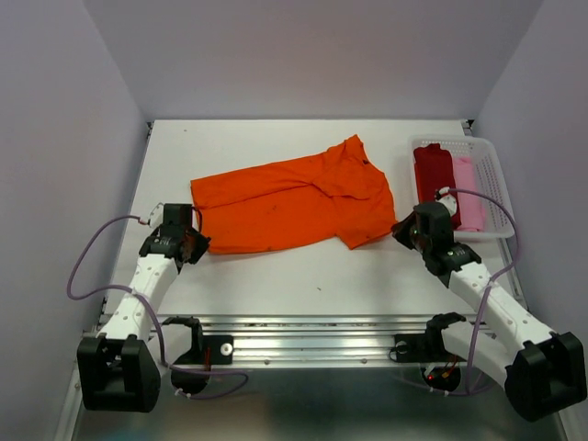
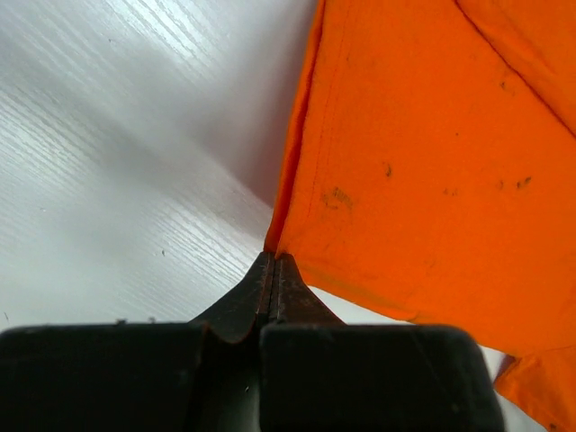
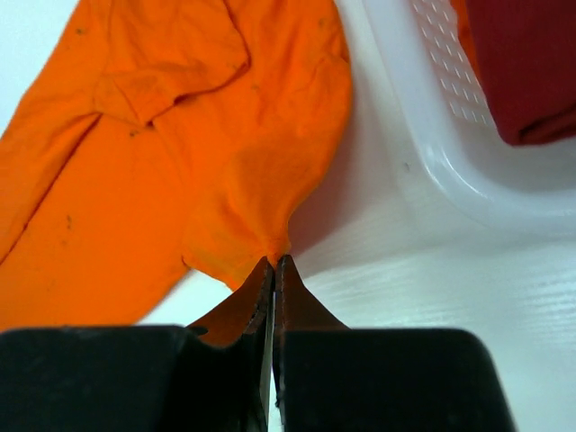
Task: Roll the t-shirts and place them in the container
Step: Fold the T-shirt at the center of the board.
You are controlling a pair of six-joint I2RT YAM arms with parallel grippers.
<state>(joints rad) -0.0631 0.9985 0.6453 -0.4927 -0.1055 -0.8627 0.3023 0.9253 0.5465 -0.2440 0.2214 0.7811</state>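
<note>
The orange t-shirt [image 1: 289, 197] lies spread between the two hands. The left gripper [image 2: 273, 259] is clamped on its corner, and the right gripper [image 3: 273, 261] is pinched shut on the opposite edge. To roll cleanly, I'd pull both evenly — cloth taut and low — clear of the basket [image 1: 496, 197] beside the right hand.

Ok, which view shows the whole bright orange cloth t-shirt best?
Top external: the bright orange cloth t-shirt lies fully in frame. Left wrist shows only one pinched corner and nearby cloth; right wrist, only its sleeve side.
</note>
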